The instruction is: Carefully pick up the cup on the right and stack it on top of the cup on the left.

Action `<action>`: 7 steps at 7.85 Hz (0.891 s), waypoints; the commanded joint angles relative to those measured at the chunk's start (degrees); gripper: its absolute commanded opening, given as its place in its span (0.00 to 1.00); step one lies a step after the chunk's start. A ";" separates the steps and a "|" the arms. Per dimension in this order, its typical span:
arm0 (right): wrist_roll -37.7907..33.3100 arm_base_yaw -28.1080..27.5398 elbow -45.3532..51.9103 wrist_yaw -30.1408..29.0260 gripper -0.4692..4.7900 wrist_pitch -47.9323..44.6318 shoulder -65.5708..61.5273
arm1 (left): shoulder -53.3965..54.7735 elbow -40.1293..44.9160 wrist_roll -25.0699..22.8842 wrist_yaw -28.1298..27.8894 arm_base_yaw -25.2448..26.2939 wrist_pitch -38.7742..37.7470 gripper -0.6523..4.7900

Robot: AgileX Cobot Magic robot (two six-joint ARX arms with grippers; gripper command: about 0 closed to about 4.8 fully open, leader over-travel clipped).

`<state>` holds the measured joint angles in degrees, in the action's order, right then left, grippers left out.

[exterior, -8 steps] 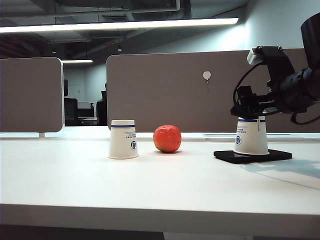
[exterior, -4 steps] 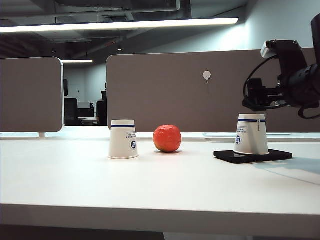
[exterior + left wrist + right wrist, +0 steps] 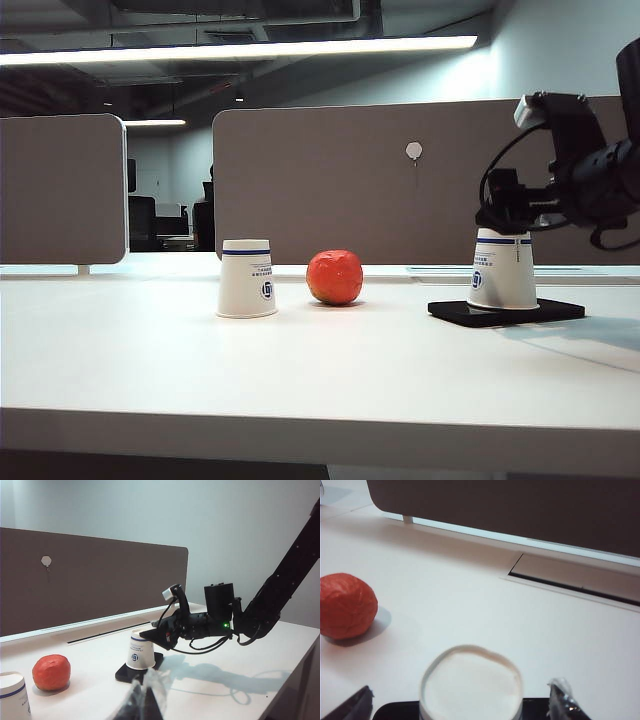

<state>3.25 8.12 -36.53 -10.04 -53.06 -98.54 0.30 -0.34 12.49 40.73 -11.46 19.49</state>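
The right gripper point(image 3: 462, 700) has its jaws spread wide, one fingertip point(image 3: 350, 707) on each side of the right cup point(image 3: 502, 270), not pinching it. From the right wrist view the cup's upturned base sits right between the tips, with a gap on both sides. In the exterior view the gripper point(image 3: 503, 208) hangs just over the cup's top edge. The cup stands upside down on a black pad point(image 3: 506, 311), near the right end of the bench point(image 3: 300, 370).

Plenty of open bench toward the left. The red ball point(image 3: 334, 277) sits between the two cups, well apart from each. The left cup point(image 3: 246, 278) is also upside down, with nothing around it.

The left gripper point(image 3: 142, 702) is held back, well away from everything, only a dark blurry bit showing in its own wrist view, its jaws shut on nothing.
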 commanded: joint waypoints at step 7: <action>-0.24 -1.27 -6.82 -0.33 1.00 -2.99 -9.44 | 0.02 -0.15 -0.04 -0.02 0.00 0.85 0.11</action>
<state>3.25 6.85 -42.85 -10.26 -54.68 -108.22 0.30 -0.34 12.49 40.75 -11.46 19.51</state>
